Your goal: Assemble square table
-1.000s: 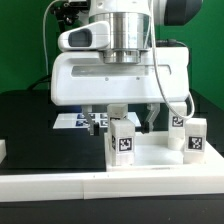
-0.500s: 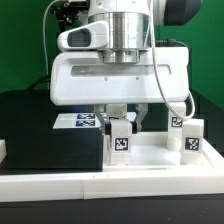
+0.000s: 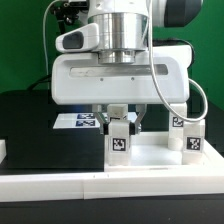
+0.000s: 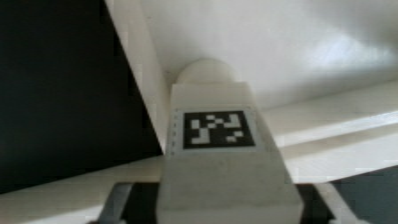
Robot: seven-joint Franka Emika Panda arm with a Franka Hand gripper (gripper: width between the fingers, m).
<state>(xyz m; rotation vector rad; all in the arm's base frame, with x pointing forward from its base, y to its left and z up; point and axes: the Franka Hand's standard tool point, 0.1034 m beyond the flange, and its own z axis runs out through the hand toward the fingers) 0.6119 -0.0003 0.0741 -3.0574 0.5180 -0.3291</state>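
A white leg post (image 3: 121, 141) with a black-and-white tag stands upright on the square table's white slab (image 3: 152, 157). My gripper (image 3: 121, 124) hangs straight above it, shut on the post's upper part, with a finger (image 3: 105, 121) on each side. In the wrist view the tagged leg post (image 4: 217, 130) fills the middle, and my gripper (image 4: 217, 207) clamps it between dark pads (image 4: 135, 204). The slab (image 4: 320, 60) lies behind it. Two more tagged leg posts (image 3: 178, 136) (image 3: 195, 136) stand at the exterior view's right.
The marker board (image 3: 75, 120) lies flat on the black worktop (image 3: 40, 130) behind the slab. A long white ledge (image 3: 90, 186) runs along the front. A small white part (image 3: 3, 150) sits at the exterior view's left edge.
The fingers have closed in from both sides onto the leg post. Since half a second ago my gripper has stayed at the same height.
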